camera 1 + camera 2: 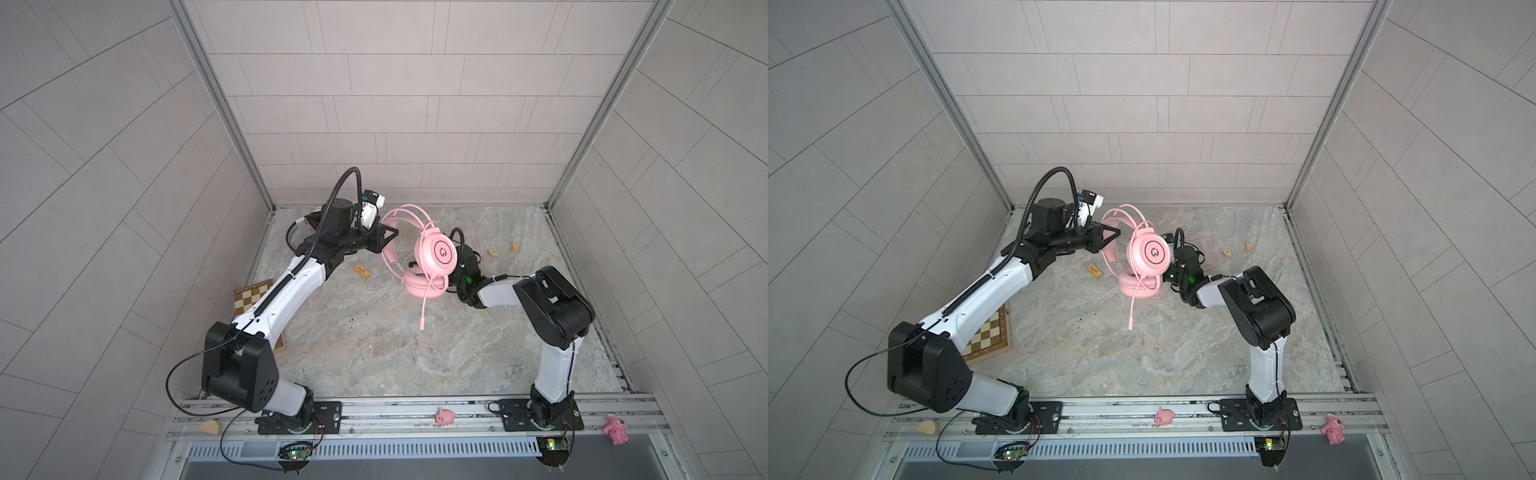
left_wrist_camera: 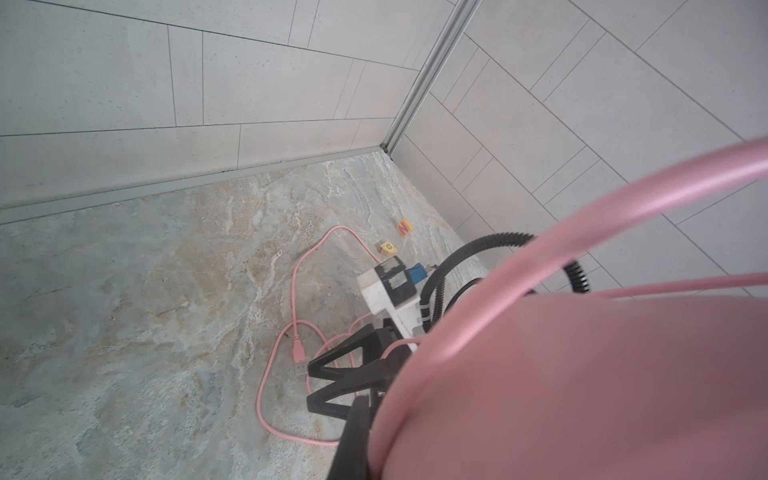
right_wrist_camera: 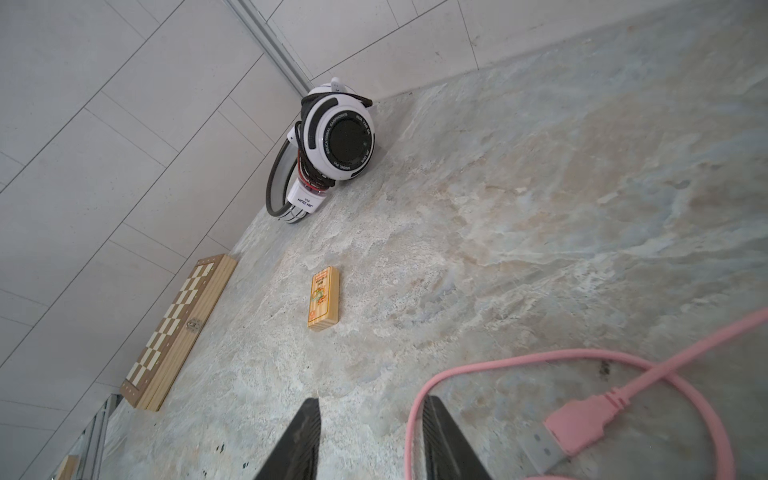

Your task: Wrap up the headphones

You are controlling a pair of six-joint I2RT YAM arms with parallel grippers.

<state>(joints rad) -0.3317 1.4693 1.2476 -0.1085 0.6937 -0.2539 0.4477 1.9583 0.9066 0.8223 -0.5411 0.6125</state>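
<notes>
Your left gripper (image 1: 390, 236) is clamped shut on the headband of the pink headset (image 1: 440, 251), held toward the back of the table (image 1: 374, 353). One earcup faces up at the top cameras and the other sits below it at the table surface, so the cup-to-cup line stands roughly upright. The microphone boom (image 1: 424, 307) points toward the near rail. Your right gripper (image 3: 372, 401) is low behind the headset with its jaws partly parted and nothing gripped. The pink cable (image 3: 498, 361) runs loose along the inside of one finger, and its USB plug (image 3: 577, 424) lies just beside. The white headset (image 3: 336, 141) lies in the far left corner with black cable bunched around it, mostly hidden behind your left arm in both top views. The one container, a wooden chess case (image 3: 178, 328) at the left wall, is closed, so its contents cannot be seen.
</notes>
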